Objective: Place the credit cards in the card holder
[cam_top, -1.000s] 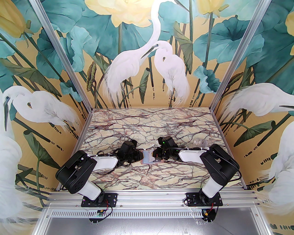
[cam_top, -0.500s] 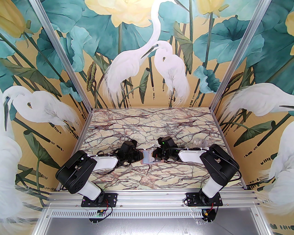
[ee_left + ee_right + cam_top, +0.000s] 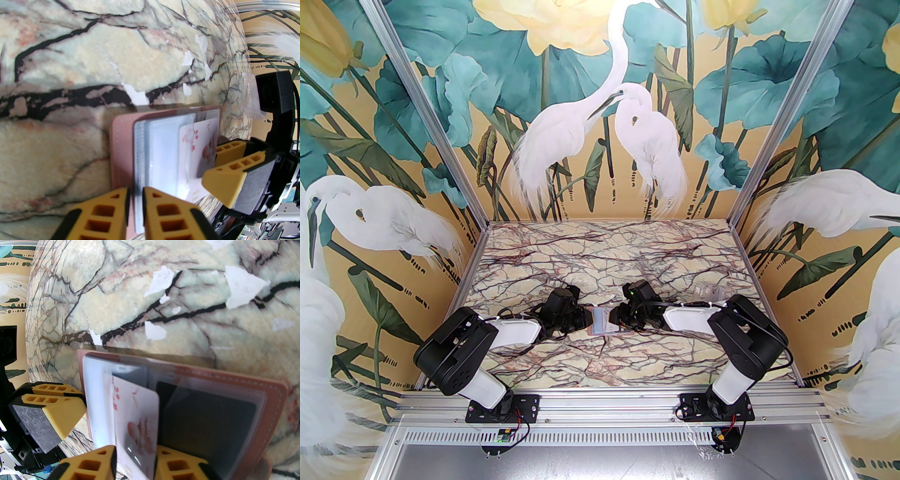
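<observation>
The dusty-pink card holder (image 3: pixel 600 324) lies open on the marbled table between both arms, its clear sleeves (image 3: pixel 161 150) showing. My left gripper (image 3: pixel 136 189) is shut on the holder's near edge, pinching cover and sleeves. One of the credit cards (image 3: pixel 137 411), white with red blossoms, stands partly slid into a sleeve. My right gripper (image 3: pixel 136 448) is open, its fingers on either side of that card's outer end. From the left wrist view, the right gripper (image 3: pixel 218 164) sits at the holder's (image 3: pixel 121 150) right edge. A dark rectangle (image 3: pixel 206 418) sits inside another sleeve.
A clear plastic bag (image 3: pixel 708 290) lies on the table behind my right arm. White flecks (image 3: pixel 243 286) mark the marbled surface beyond the holder. Patterned walls close the table on three sides, with free room towards the back.
My right gripper's jaws have parted from their shut grip on the blossom card and it has edged slightly left. The left gripper and the holder have not moved.
</observation>
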